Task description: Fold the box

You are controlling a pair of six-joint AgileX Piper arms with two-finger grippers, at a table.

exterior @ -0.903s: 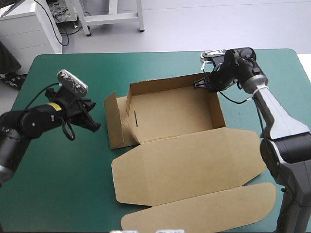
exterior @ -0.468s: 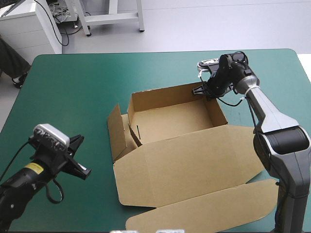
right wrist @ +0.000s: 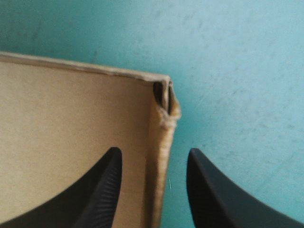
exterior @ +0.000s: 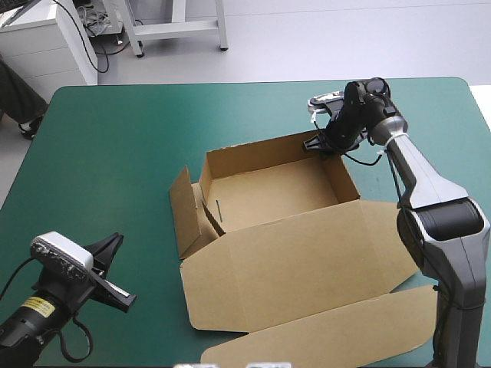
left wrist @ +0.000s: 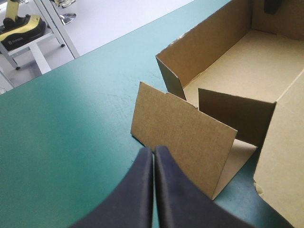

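The brown box [exterior: 276, 192] lies mid-table as an open tray, its walls raised and its lid [exterior: 299, 261] flat toward the near edge. A loose side flap [exterior: 184, 207] stands at its left end. My right gripper [exterior: 313, 143] is at the box's far right corner, open, one finger on each side of the right wall [right wrist: 159, 156]; the corner [right wrist: 166, 102] is just ahead of the tips. My left gripper [exterior: 129, 297] is held up over the table at the near left, shut and empty. It points at the standing flap [left wrist: 183, 135], its tips [left wrist: 153, 148] a short way off it.
Bare teal-green cover [exterior: 115, 138] stretches left of and beyond the box. The lid's long front flap [exterior: 322, 330] reaches almost to the table's near edge.
My left arm has drawn back from beside the box's left flap to the near left corner of the table. The right gripper stays at the far right corner; the box has shifted slightly.
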